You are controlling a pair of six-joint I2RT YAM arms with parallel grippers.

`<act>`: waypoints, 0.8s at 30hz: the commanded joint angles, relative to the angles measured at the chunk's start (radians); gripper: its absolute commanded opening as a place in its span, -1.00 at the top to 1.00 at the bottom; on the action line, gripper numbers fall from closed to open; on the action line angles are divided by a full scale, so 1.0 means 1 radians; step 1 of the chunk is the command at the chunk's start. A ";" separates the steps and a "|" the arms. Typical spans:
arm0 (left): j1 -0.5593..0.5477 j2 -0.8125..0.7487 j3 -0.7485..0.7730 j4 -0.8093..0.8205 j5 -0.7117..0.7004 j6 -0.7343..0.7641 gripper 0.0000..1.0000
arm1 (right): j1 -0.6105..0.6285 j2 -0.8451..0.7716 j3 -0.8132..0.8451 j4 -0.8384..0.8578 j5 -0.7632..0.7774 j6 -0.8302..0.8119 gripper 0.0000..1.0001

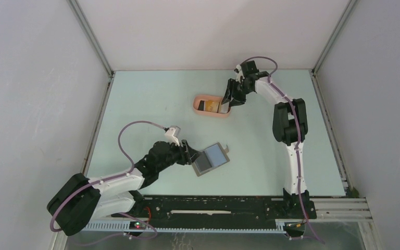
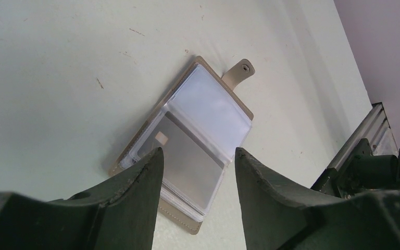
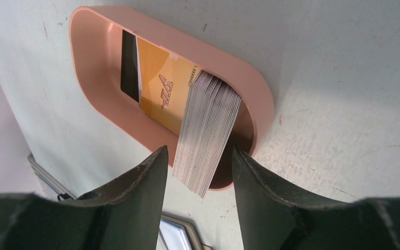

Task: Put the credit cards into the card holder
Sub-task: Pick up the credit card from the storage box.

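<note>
- Left gripper (image 2: 198, 151), jaws apart, hovers over the open card holder (image 2: 213, 104), likely to steady it.
- Right gripper (image 3: 199, 150), jaws apart, straddles credit cards (image 3: 211, 114) in a tray (image 3: 258, 88) well beyond the card holder.

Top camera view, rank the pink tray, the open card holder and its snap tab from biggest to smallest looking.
Largest: the pink tray and the card holder, about alike, too close to rank.
Smallest: the snap tab, clearly.
</note>
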 commanded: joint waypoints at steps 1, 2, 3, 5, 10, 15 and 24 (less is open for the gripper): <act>-0.001 0.000 0.039 0.019 0.001 0.019 -0.15 | -0.020 0.001 0.003 0.005 -0.082 0.022 -0.15; -0.001 -0.001 0.038 0.019 0.002 0.018 -0.15 | -0.023 0.003 0.001 0.009 -0.094 0.028 -0.14; -0.002 -0.001 0.037 0.021 0.001 0.017 -0.15 | -0.028 0.005 -0.002 0.015 -0.106 0.035 -0.14; -0.002 -0.001 0.035 0.022 0.001 0.015 -0.15 | -0.034 0.014 -0.002 0.017 -0.118 0.041 -0.12; -0.002 -0.001 0.035 0.023 0.003 0.012 -0.15 | -0.044 0.027 -0.001 0.016 -0.138 0.043 -0.09; -0.001 0.007 0.038 0.025 0.008 0.010 -0.15 | -0.038 0.042 0.023 0.006 -0.137 0.040 -0.16; -0.002 0.001 0.036 0.026 0.008 0.007 -0.15 | -0.027 0.067 0.051 -0.016 -0.080 0.039 -0.08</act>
